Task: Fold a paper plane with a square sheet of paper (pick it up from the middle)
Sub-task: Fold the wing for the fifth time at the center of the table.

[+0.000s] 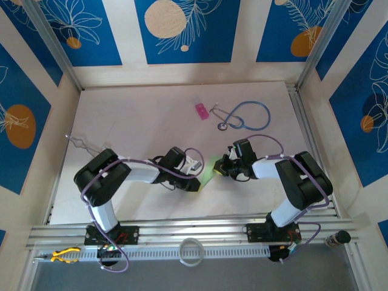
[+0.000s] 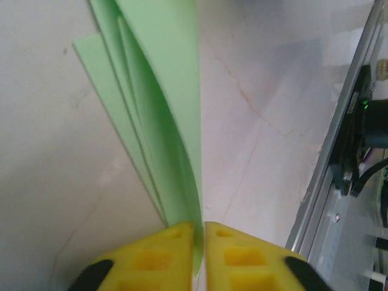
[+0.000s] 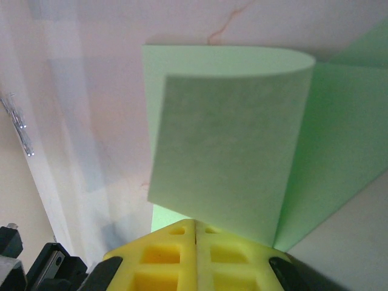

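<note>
Folded green sheet (image 1: pixel 210 168) spanning the gap between the two claws over the white table (image 1: pixel 139 115). The left gripper (image 2: pixel 199 233) has its yellow fingers slightly open around the sheet's narrow end. From there the layered paper runs straight ahead, its long axis in line with the fingers, widening away from them. The right gripper (image 3: pixel 195 225) is pinched shut on a near edge (the flap just ahead of it curls over toward the camera). Bare tabletop lies ahead and left of the left claw; the metal edge rail (image 2: pixel 321 200) runs near on its right.
</note>
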### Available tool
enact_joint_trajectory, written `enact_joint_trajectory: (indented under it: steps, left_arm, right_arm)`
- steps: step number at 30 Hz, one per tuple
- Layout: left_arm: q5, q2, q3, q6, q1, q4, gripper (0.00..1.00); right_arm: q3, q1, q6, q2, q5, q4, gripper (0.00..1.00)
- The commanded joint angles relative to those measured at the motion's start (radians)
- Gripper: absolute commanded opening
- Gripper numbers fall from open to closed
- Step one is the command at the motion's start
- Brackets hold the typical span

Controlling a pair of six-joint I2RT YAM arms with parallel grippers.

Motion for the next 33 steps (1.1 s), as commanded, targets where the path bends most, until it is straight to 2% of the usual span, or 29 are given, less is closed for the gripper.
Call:
enact_joint_trajectory:
  steps: [1, 4, 13, 18, 24, 33]
  left_arm:
    - [-0.019, -0.011, -0.030, 0.029, -0.006, -0.121, 0.04]
    - [-0.017, -0.013, -0.025, 0.029, -0.008, -0.123, 0.03]
    - [-0.071, -0.140, -0.036, -0.020, -0.004, -0.107, 0.17]
    - [-0.080, -0.193, 0.003, -0.085, -0.003, -0.049, 0.17]
    - [-0.005, -0.077, 0.127, -0.149, -0.010, 0.033, 0.14]
    - [0.021, 0.084, 0.270, -0.139, -0.040, -0.016, 0.12]
  right_arm:
    - [0.000, -0.003, -0.021, 0.036, 0.077, -0.080, 0.00]
    - [0.001, -0.003, -0.021, 0.036, 0.077, -0.081, 0.00]
    - [0.000, -0.002, -0.017, 0.037, 0.075, -0.079, 0.00]
    - [0.003, -0.003, -0.018, 0.037, 0.076, -0.083, 0.00]
    - [0.002, -0.003, -0.017, 0.037, 0.073, -0.082, 0.00]
    - [0.001, 0.000, -0.014, 0.033, 0.073, -0.085, 0.00]
